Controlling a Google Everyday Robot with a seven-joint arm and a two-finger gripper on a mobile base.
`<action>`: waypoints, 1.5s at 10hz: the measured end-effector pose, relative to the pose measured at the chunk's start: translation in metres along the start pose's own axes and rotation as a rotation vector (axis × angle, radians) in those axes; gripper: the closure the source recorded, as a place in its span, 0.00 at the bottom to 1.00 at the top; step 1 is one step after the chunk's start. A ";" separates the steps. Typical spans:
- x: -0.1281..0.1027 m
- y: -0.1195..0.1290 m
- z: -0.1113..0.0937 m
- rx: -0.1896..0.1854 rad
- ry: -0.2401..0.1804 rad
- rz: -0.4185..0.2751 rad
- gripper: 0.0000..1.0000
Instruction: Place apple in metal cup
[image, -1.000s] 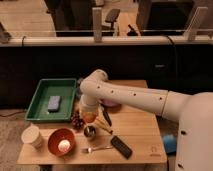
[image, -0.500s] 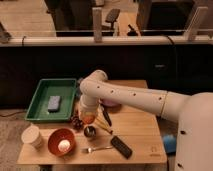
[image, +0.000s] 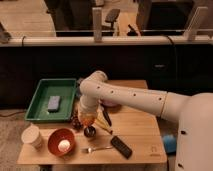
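Camera view: white arm (image: 131, 98) comes in from the right over the table (image: 141, 131).
End effector (image: 88, 118): lower centre of frame, pointing down, shut.
Apple: not held; the gripper is right above the metal cup (image: 90, 132).
Red bowl (image: 56, 140): lower left, near the cup.

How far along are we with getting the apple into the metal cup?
Done: no apple lifted yet. In hand: nothing; the shut gripper is just above the metal cup, which stands right of the red bowl. Left: grasp the apple, lower it into the cup and let go.
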 end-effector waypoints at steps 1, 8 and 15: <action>-0.004 -0.003 0.000 0.002 -0.009 -0.005 1.00; -0.036 -0.013 -0.004 0.015 -0.054 -0.036 0.99; -0.042 -0.006 -0.003 0.022 -0.082 -0.012 0.34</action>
